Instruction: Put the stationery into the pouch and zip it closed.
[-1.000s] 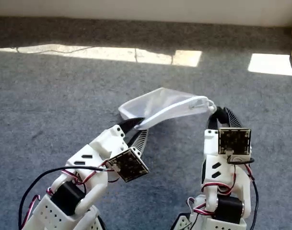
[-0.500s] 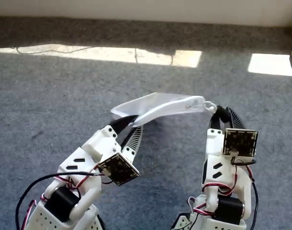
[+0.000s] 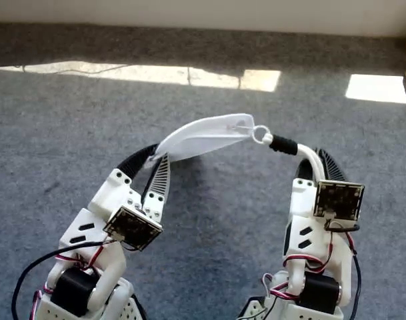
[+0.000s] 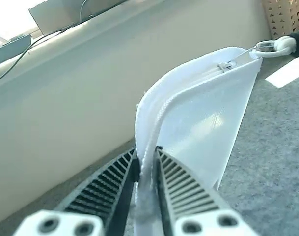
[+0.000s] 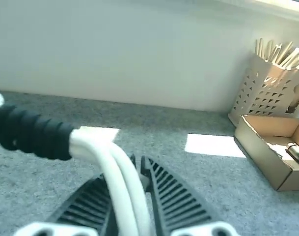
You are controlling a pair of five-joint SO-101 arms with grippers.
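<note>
Pouch (image 3: 203,137), white and flat, hangs in the air above the grey table (image 3: 69,127), stretched between the two arms. The left tool (image 3: 156,155) is pressed together on one end of it, and the left wrist view shows the ribbed fingers (image 4: 181,179) nipping the pouch's seamed edge (image 4: 145,162) right where the zip line begins. At the opposite corner sits the zip slider (image 4: 227,65), joined through a small ring (image 3: 261,135) to a white cord (image 3: 303,155) with a black sleeve (image 3: 283,145). The right tool (image 3: 314,160) pinches that cord, which the right wrist view shows running down between its fingers (image 5: 176,194) as a doubled strand (image 5: 115,172). The cord looks taut and pulls away from the left tool's hold. As for progress, I judge the closing step to be at or near its end. The slider lies at the corner farthest from the left tool, and the zip line between them looks drawn together, though I cannot tell whether every tooth has met. Whether the stationery is inside cannot be made out through the pouch's side, which looks thin and slack. If the zip is fully home, what remains is small: let the cord go and lay the pouch down on the table. Off to one side, the right wrist view takes in a cardboard box (image 5: 274,152) and a perforated holder of sticks (image 5: 272,83).
</note>
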